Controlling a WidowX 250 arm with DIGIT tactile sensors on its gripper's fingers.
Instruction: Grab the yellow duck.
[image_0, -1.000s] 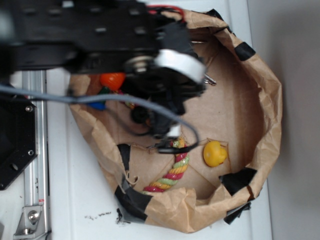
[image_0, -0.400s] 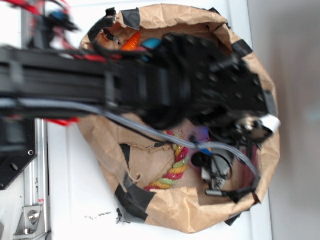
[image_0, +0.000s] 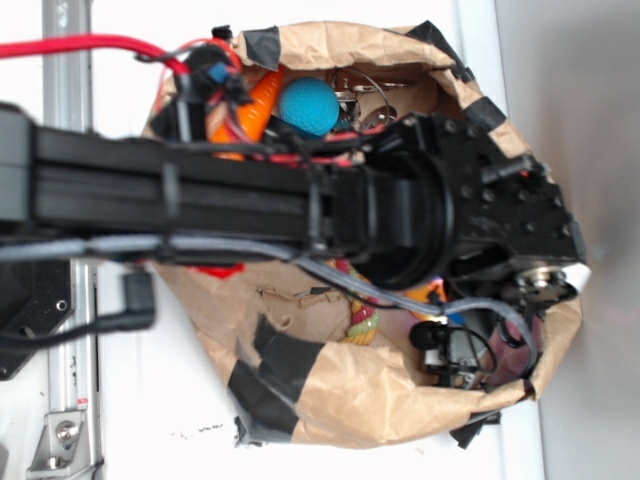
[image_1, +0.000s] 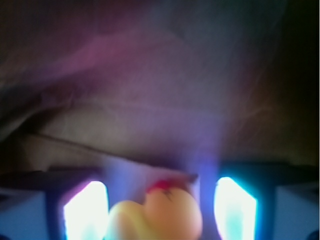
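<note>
In the wrist view the yellow duck (image_1: 160, 217) is blurred and very close, a rounded yellow toy with a red mark on top. It lies on the brown paper floor between my two glowing fingers (image_1: 85, 210). The gripper (image_1: 160, 200) is open: the left finger is right beside the duck and a gap shows at the right finger. In the exterior view the gripper (image_0: 458, 358) reaches down into the lower right of the paper bag (image_0: 380, 410). There the arm hides the duck.
The crumpled bag wall with black tape patches (image_0: 285, 360) rises close around the gripper. A blue ball (image_0: 308, 106) and an orange carrot toy (image_0: 250, 100) lie at the bag's far end, a braided rope (image_0: 362, 322) near the middle. A metal rail (image_0: 68, 380) runs along the left.
The arm swung from the bag's upper left across to its lower right and came down over the duck, which now lies between the fingers and no longer shows in the exterior view.
</note>
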